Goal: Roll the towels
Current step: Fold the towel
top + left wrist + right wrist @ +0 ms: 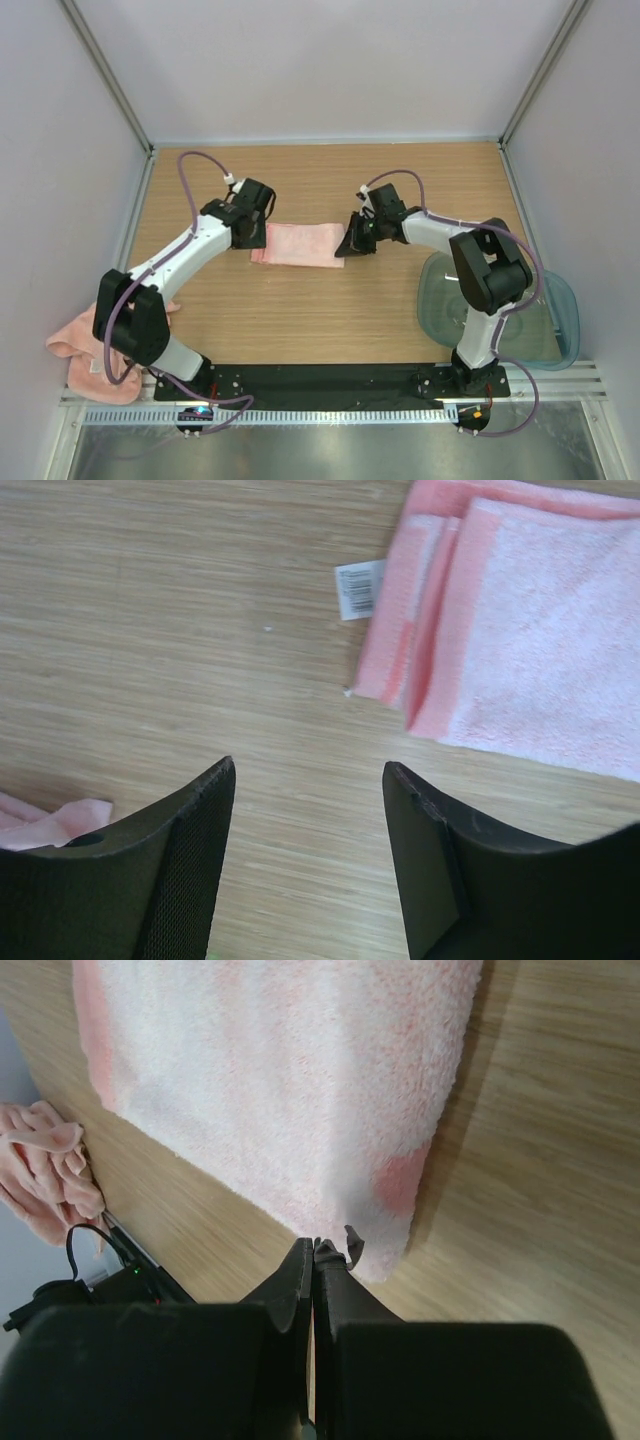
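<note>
Folded salmon-pink terry towel (298,244) flat on wooden worktop (330,310) between fingers, unrolled. Left fingers (308,780) spread, empty; right fingers (314,1252) clenched at towel edge. Second crumpled pink towel (78,345) untouched.

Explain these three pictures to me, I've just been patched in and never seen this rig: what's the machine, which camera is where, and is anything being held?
Two robot arms stand on a wooden table. The overhead view shows both; the other two views look down from each wrist. A folded pink towel lies flat between them, its white label at one edge. A second towel lies crumpled at the left, and a plastic tub sits right. The left gripper is open and empty; the right gripper is shut at the towel's edge, apparently holding nothing.
</note>
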Controlling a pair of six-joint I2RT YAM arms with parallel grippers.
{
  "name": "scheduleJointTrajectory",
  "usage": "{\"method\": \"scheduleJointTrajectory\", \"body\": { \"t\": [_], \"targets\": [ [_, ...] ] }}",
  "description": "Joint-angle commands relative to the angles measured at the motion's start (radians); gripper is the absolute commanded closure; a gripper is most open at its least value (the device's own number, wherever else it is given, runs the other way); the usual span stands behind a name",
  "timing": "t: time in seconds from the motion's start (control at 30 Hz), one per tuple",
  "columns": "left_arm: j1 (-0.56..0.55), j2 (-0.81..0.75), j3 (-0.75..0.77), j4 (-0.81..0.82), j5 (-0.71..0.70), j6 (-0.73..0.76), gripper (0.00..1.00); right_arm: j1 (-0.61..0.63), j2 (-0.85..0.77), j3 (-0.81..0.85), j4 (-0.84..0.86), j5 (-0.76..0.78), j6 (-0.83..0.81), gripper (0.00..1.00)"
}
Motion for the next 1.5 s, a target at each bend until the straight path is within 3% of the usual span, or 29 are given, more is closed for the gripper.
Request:
{"method": "scheduleJointTrajectory", "body": {
  "t": [0.0,0.3,0.63,0.9,1.07,1.23,1.27,1.3,1.33,1.4,1.47],
  "targets": [
    [-0.053,0.053,0.067,0.014,0.017,-0.069,0.39,0.000,-0.127,0.009,-0.054,0.036,-0.046,0.99],
    [-0.089,0.257,0.072,0.060,0.065,-0.165,0.51,-0.001,-0.167,0.065,-0.096,0.020,-0.047,0.99],
    [-0.089,0.383,0.045,0.055,0.028,-0.188,0.53,-0.009,0.025,0.089,-0.025,-0.013,-0.020,0.99],
    [-0.089,0.400,0.076,0.036,-0.006,-0.164,0.53,-0.015,0.063,0.026,-0.008,0.000,-0.018,0.99],
    [-0.095,0.407,0.154,-0.030,-0.090,-0.139,0.53,-0.004,0.010,-0.017,-0.036,0.003,-0.015,0.99],
    [-0.170,0.390,0.237,-0.124,-0.228,-0.132,0.48,0.003,-0.097,0.051,-0.168,0.055,-0.052,0.98],
    [-0.181,0.386,0.252,-0.157,-0.251,-0.130,0.47,0.005,-0.117,0.097,-0.200,0.107,-0.067,0.92],
    [-0.202,0.371,0.286,-0.170,-0.257,-0.129,0.47,0.003,-0.146,0.122,-0.261,0.132,-0.074,0.69],
    [-0.211,0.361,0.300,-0.184,-0.260,-0.127,0.46,0.005,-0.163,0.148,-0.295,0.170,-0.081,0.58],
    [-0.242,0.332,0.332,-0.204,-0.272,-0.124,0.45,0.003,-0.206,0.219,-0.387,0.278,-0.100,0.39],
    [-0.282,0.315,0.346,-0.204,-0.279,-0.121,0.44,0.005,-0.236,0.266,-0.432,0.377,-0.112,0.30]
  ]
}}
